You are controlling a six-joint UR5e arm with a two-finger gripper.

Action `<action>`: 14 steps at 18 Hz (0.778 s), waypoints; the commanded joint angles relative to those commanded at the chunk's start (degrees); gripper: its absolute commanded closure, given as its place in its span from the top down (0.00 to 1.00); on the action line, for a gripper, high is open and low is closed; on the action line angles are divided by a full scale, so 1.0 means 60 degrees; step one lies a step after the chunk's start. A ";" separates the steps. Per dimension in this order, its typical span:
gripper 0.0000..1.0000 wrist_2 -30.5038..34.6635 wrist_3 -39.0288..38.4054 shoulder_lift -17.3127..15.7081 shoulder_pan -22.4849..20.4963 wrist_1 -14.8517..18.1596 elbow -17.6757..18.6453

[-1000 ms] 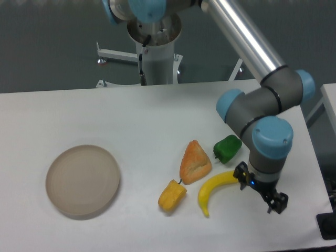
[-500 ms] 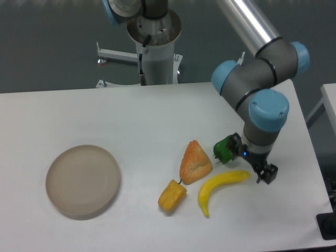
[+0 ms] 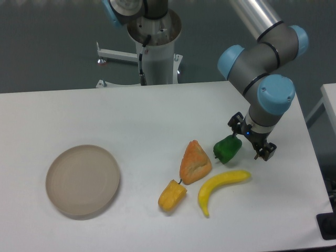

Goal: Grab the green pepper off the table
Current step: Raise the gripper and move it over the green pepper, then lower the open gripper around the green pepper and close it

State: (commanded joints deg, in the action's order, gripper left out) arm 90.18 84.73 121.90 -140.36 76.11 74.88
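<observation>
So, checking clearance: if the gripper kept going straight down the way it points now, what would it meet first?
Probably the green pepper; the gripper seems roughly over it, though depth is unclear.

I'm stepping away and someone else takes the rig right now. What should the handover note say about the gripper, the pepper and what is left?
Gripper: fingers apart, holding nothing, positioned roughly over the green pepper; from this view I cannot tell whether it touches it.
Things: the pepper lies on the table, above the banana and right of the orange wedge. A small yellow pepper and a plate sit further left.
Done: the gripper is roughly over the pepper.
Left: centre over the pepper, close on it, lift it off the table.
</observation>
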 joint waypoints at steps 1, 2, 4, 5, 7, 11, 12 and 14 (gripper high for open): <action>1.00 -0.0044 0.0000 -0.0029 -0.0015 0.0000 0.0131; 1.00 -0.0059 0.0000 -0.0029 -0.0015 -0.0014 0.0220; 1.00 -0.0190 0.0000 -0.0058 -0.0117 0.0000 0.0322; 1.00 -0.0394 -0.0015 -0.0088 -0.0146 0.0000 0.0396; 1.00 -0.0659 -0.0029 -0.0103 -0.0219 0.0000 0.0513; 1.00 -0.0966 -0.0132 -0.0103 -0.0264 -0.0015 0.0674; 1.00 -0.1083 -0.0146 -0.0088 -0.0249 -0.0015 0.0689; 1.00 -0.1128 -0.0147 -0.0088 -0.0249 -0.0044 0.0791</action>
State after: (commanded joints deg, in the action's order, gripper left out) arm 83.41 83.85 121.38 -141.86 75.85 79.63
